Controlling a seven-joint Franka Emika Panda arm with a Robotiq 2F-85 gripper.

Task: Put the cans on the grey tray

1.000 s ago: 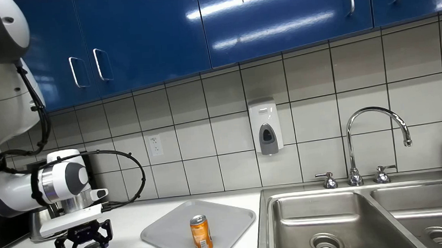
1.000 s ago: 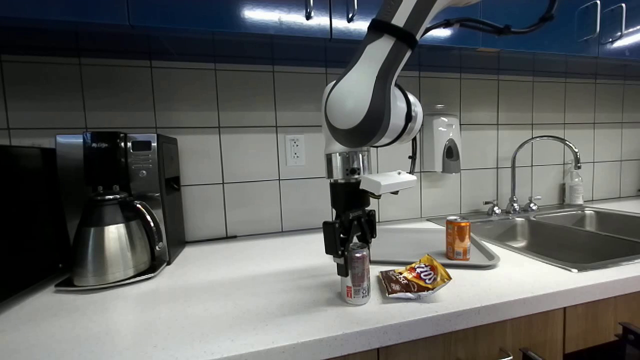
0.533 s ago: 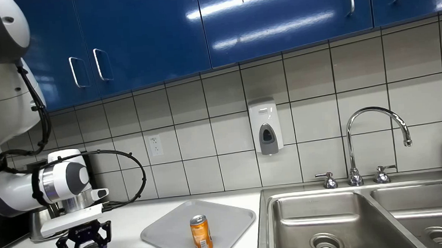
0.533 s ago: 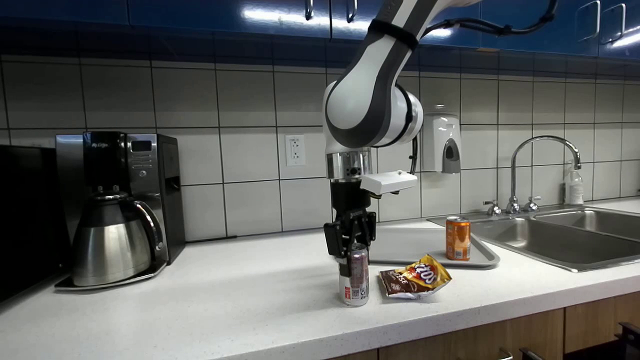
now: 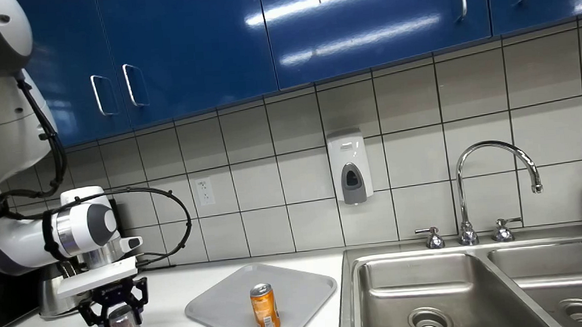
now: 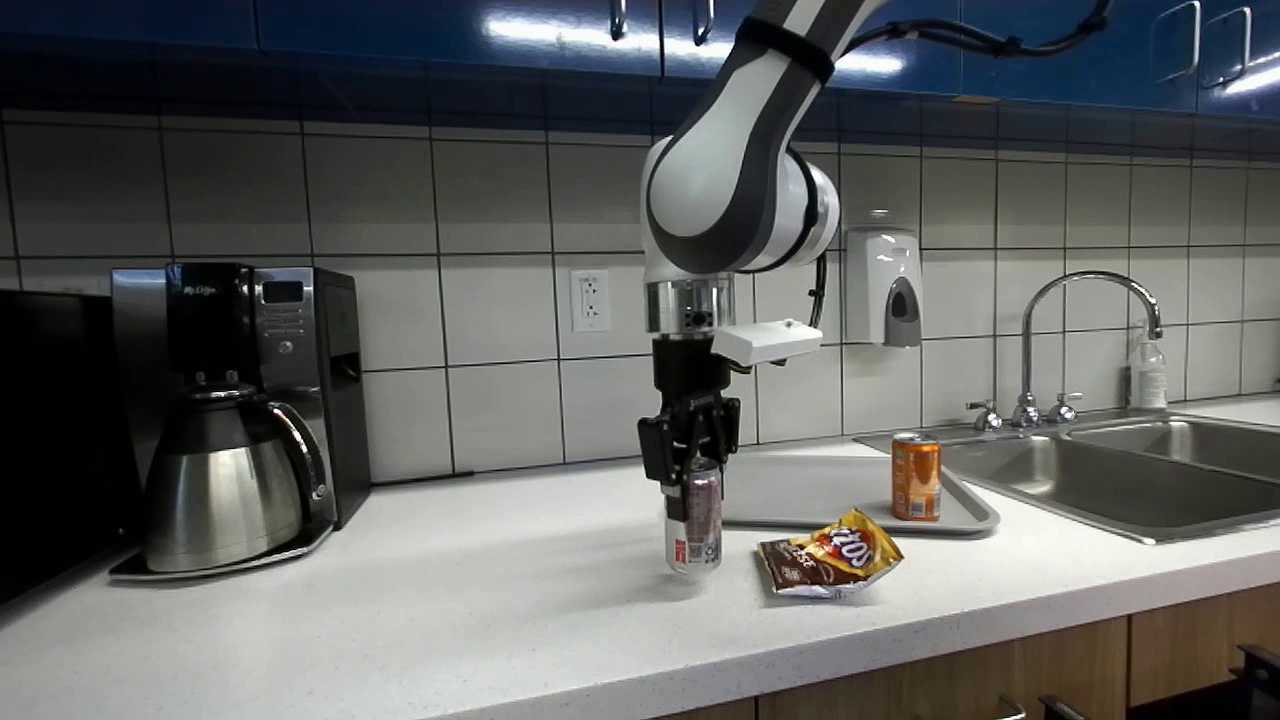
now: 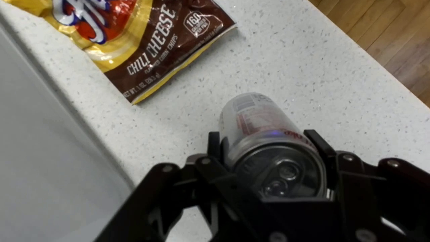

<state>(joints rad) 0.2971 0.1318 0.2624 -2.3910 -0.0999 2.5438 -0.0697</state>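
Toward the front edge, the Robotiq gripper [image 7: 266,146] is holding the silver Coke can [image 6: 705,515] just above the countertop [image 6: 430,600] near a corn-chip bag [image 6: 832,556], and the orange can [image 6: 916,478] is standing on the grey tray [image 6: 810,490] toward its front edge.

Can [image 6: 917,478] on tray [image 6: 810,487], bag [image 6: 832,557] beside, second can [image 6: 705,522] in claw [image 7: 265,143]

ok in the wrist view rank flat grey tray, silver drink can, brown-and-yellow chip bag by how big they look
Largest: flat grey tray, cut off by the frame
Middle: brown-and-yellow chip bag, also cut off
Smallest: silver drink can, even though nearer the camera
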